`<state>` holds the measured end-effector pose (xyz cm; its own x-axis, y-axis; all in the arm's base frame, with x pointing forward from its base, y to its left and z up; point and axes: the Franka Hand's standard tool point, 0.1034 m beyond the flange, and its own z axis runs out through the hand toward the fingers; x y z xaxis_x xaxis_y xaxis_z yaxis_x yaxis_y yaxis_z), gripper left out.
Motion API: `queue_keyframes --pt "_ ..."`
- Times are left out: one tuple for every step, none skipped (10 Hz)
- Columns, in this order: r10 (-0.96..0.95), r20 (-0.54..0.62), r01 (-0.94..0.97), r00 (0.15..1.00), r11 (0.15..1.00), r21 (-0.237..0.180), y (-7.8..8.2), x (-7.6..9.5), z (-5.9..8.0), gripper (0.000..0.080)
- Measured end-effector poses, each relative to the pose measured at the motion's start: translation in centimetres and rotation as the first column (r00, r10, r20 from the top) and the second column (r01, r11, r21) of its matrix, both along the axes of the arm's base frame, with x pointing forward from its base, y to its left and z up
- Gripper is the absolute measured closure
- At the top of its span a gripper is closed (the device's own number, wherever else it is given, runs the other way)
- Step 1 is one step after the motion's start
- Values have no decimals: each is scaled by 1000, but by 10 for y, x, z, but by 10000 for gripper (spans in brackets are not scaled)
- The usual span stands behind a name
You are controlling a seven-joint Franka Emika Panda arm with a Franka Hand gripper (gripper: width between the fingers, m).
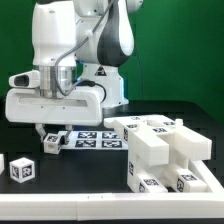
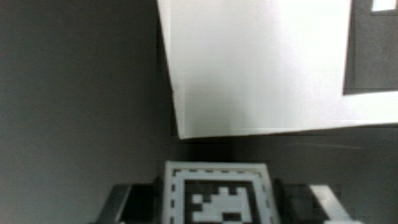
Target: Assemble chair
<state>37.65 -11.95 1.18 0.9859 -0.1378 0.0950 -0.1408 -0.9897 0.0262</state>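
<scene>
My gripper [image 1: 51, 138] hangs low over the black table at the exterior view's left, just in front of the marker board [image 1: 97, 138]. It is shut on a small white chair block with a black-and-white tag [image 1: 53, 146]. In the wrist view that tagged block [image 2: 217, 196] sits between the two dark fingers [image 2: 128, 203], which press on both of its sides. The partly joined chair [image 1: 166, 152], a stepped stack of chunky white blocks with tags, stands at the exterior view's right, apart from the gripper.
A loose white tagged cube [image 1: 22, 170] lies near the front left, and another white piece [image 1: 2, 162] shows at the left edge. A broad white surface [image 2: 267, 65] fills the wrist view beyond the held block; I cannot tell which part it is.
</scene>
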Motion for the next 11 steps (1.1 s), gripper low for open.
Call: queue_keyframes --pt "-2 0 2 1000 1000 -3 -4 -1 -1 515" --pt "-9 0 9 1000 1000 -3 -8 -2 -1 515" --pt "-15 0 15 1000 1000 -3 -12 -4 -1 515" --pt "-14 0 14 1000 1000 -3 -11 -4 -1 515" --pt "-14 0 14 1000 1000 -3 -11 -4 -1 515" --pt "-14 0 14 1000 1000 -3 -11 -4 -1 336" --pt "-14 0 14 1000 1000 -3 -11 -4 -1 217" --pt "-14 0 14 1000 1000 -3 -11 -4 -1 164" --pt "-14 0 14 1000 1000 -3 -11 -4 -1 164" --pt "-16 -12 16 1000 1000 6 -11 -6 -1 154" --pt "-30 -59 33 998 998 51 -13 -9 3 154"
